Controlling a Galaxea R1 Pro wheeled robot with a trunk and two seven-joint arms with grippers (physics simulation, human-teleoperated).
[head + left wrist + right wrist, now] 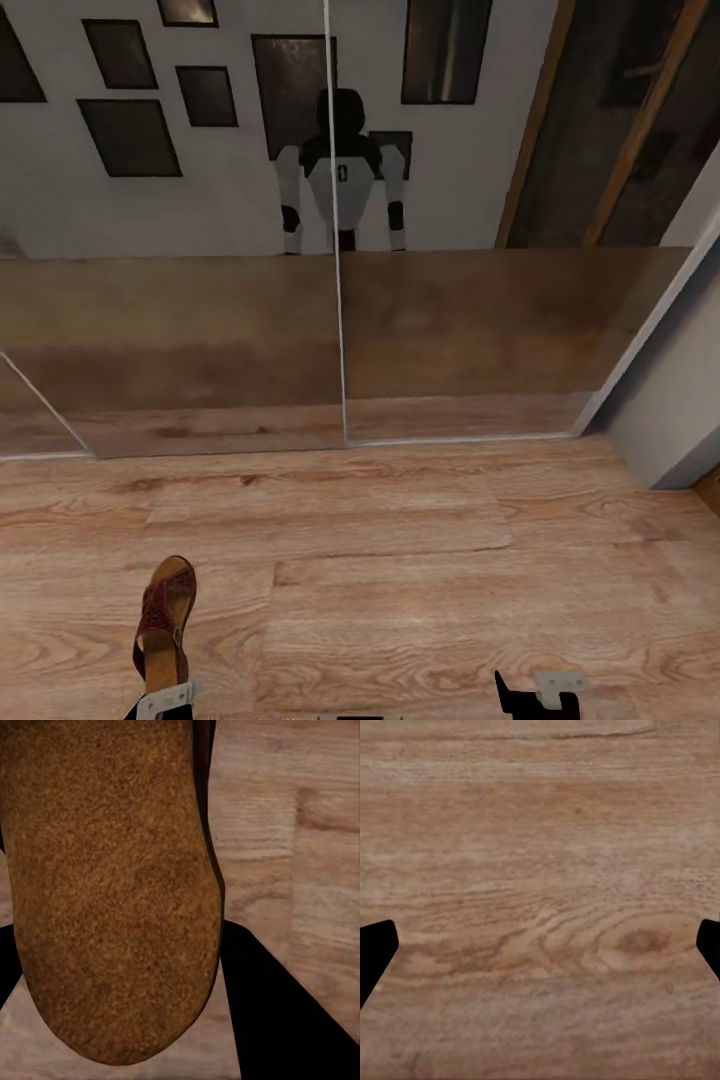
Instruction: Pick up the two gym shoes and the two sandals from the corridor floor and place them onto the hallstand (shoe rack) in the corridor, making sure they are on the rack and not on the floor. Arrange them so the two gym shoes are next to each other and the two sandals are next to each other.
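Sandal (165,625), grainy tan sole, in left fingers (277,1020); right fingers (375,952) wide apart, empty.

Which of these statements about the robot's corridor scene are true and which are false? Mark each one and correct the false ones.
1. The left gripper holds a brown sandal. True.
2. The right gripper holds a white sneaker. False: its fingers are spread wide, with only wood-grain floor between them.
3. The robot faces a mirrored sliding door that shows its own reflection. True.
4. The sandal lies flat on the floor, away from both grippers. False: it is at the left gripper, its tan sole close before the left wrist camera.
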